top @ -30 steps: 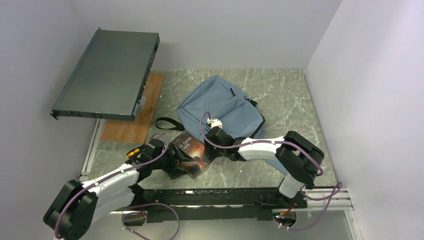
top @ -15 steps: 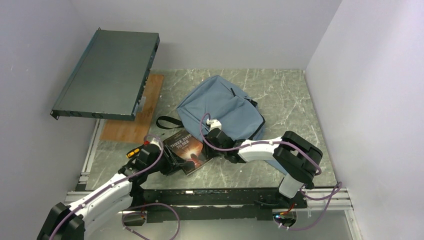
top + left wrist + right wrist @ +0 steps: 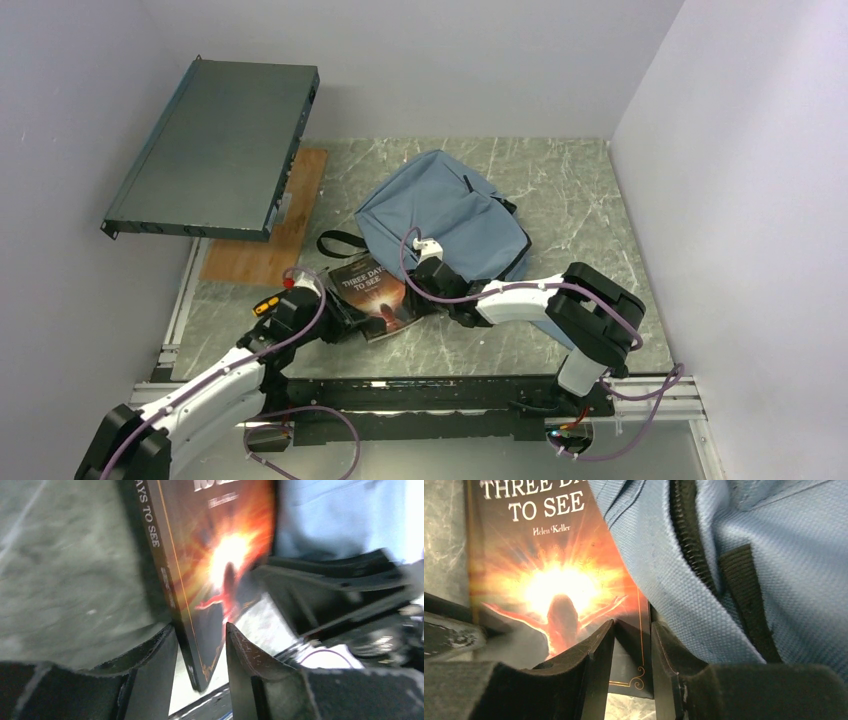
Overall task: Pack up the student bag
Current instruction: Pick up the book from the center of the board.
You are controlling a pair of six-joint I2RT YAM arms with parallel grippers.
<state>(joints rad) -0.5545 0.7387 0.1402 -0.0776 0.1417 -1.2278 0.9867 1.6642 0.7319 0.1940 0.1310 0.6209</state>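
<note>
Right now both grippers straddle the "Three Days to See" book (image 3: 373, 297): left gripper (image 3: 200, 645) at its spine corner, right gripper (image 3: 631, 650) beside the student bag (image 3: 445, 215).

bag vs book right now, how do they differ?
The bag is soft, plain blue-grey fabric; the book is flat, rigid and dark with a fiery printed cover. The bag is far larger and lies farther back. Both grippers, left and right, straddle book edges, not the bag. Both rest on the table, touching.
</note>
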